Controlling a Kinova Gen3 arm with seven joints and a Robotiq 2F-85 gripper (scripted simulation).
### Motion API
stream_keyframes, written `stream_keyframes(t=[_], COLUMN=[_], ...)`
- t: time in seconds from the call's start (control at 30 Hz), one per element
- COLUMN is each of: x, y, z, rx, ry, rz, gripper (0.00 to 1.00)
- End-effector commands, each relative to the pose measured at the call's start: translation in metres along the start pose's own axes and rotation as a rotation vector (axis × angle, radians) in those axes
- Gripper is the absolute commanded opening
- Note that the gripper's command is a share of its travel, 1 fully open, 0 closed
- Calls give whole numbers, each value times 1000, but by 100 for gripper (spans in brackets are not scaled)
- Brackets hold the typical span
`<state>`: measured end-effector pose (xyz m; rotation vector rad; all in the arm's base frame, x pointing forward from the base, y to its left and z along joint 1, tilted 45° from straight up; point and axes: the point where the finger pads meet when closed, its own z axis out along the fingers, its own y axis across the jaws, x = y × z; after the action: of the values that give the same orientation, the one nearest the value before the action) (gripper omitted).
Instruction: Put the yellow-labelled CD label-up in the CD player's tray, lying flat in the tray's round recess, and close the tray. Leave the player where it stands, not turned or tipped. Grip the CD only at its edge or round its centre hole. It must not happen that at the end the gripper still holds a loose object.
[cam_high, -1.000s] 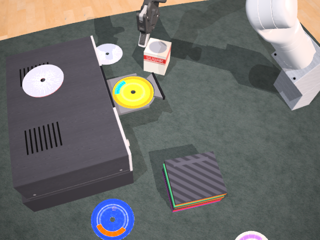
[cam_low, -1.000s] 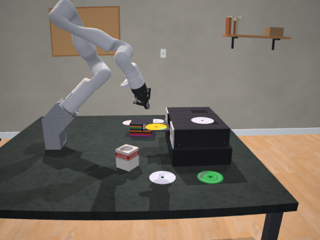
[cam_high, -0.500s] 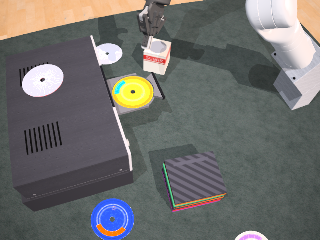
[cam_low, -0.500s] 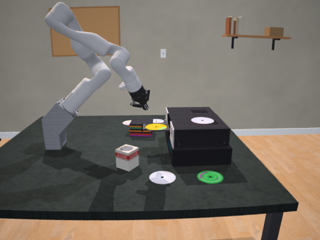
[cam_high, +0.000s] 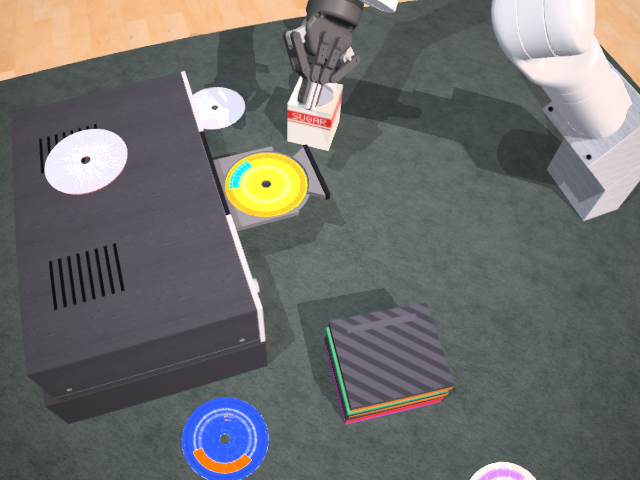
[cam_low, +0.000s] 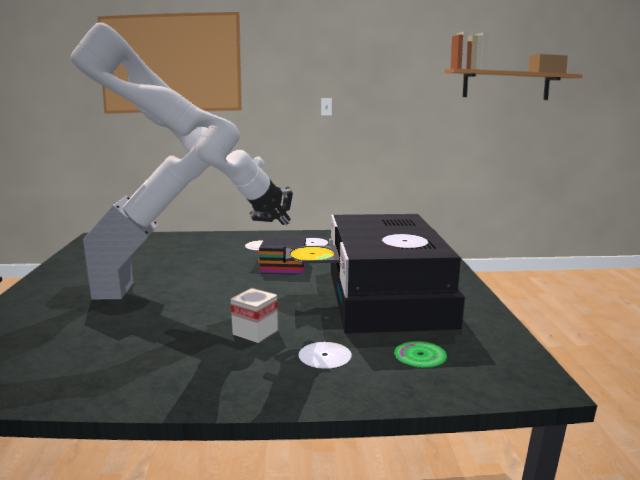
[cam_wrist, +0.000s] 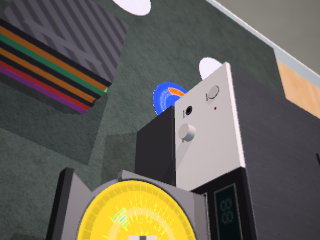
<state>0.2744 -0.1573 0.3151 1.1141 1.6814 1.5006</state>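
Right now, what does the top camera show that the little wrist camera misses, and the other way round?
Only the top view shows the closed, empty fingers over the sugar box, the white arm base, the white disc on the player's lid and the tray's dark front bar.

Only the wrist view shows the player's front panel with its knob and display.

Both show the yellow CD in the open tray, the blue disc and the striped stack of cases.
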Motion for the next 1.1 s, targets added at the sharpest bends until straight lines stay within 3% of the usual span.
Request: stream_keyframes(t=[0.0,0.1,0.6,0.67,1.07], x=[5,6,18,18,24], y=[-9,-11,-39,-39,-52], z=[3,4,15,15,20], rx=[-100,-118,-345,-345,-453], ry=[27,33,108,108,144], rz=[173,216,761,761,1022], gripper=[10,10,10,10,10])
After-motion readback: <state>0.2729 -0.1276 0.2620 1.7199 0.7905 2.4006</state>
